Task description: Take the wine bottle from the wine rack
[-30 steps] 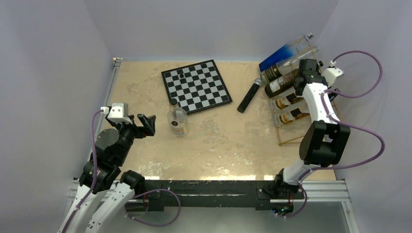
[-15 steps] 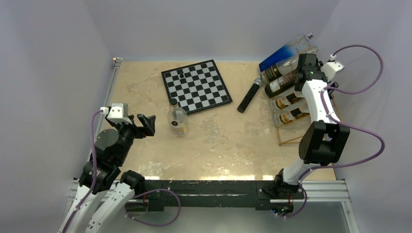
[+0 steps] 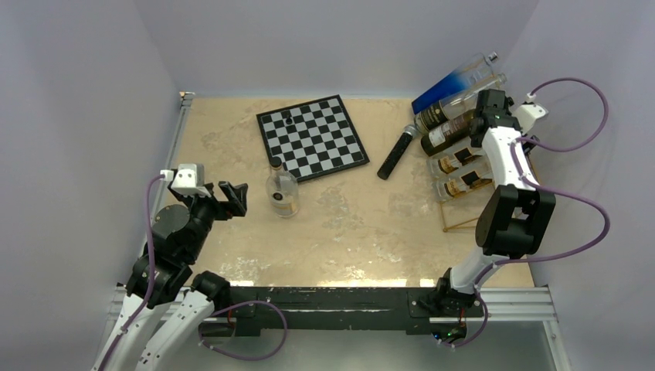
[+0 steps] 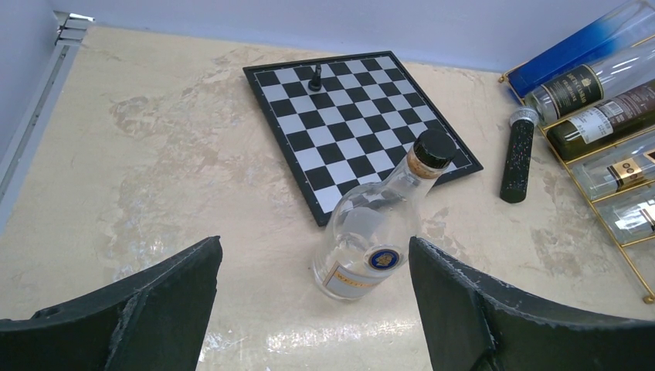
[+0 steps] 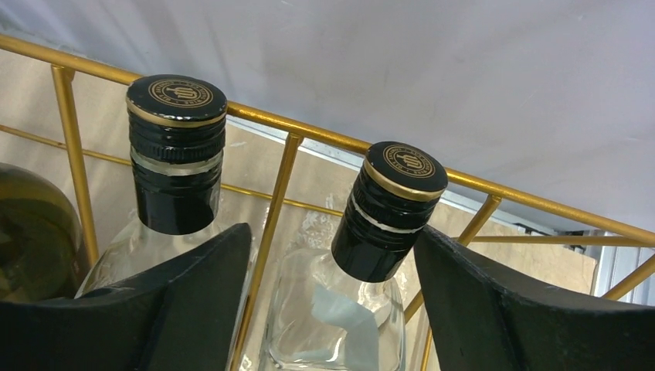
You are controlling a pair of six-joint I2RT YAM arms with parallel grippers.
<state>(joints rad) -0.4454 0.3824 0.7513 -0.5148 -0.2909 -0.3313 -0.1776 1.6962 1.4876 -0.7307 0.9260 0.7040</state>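
The gold wire wine rack (image 3: 462,225) stands at the right and holds several slanted bottles. The dark wine bottle (image 3: 446,134) with a white label lies third from the top; it also shows in the left wrist view (image 4: 610,124). My right gripper (image 3: 488,116) hovers over the rack's upper end. In the right wrist view my right gripper (image 5: 334,232) is open, its fingers on either side of a clear bottle's black cap (image 5: 394,209), not touching it. The dark bottle's shoulder (image 5: 31,232) is at that view's left edge. My left gripper (image 3: 235,199) is open and empty.
A clear bottle (image 3: 283,192) stands upright just right of my left gripper. A chessboard (image 3: 313,137) with one black piece (image 3: 287,118) lies at the back. A black cylinder (image 3: 395,152) lies left of the rack. A blue bottle (image 3: 448,81) tops the rack.
My right gripper has shifted slightly farther back over the rack's upper end. The left arm and all the bottles have not moved.
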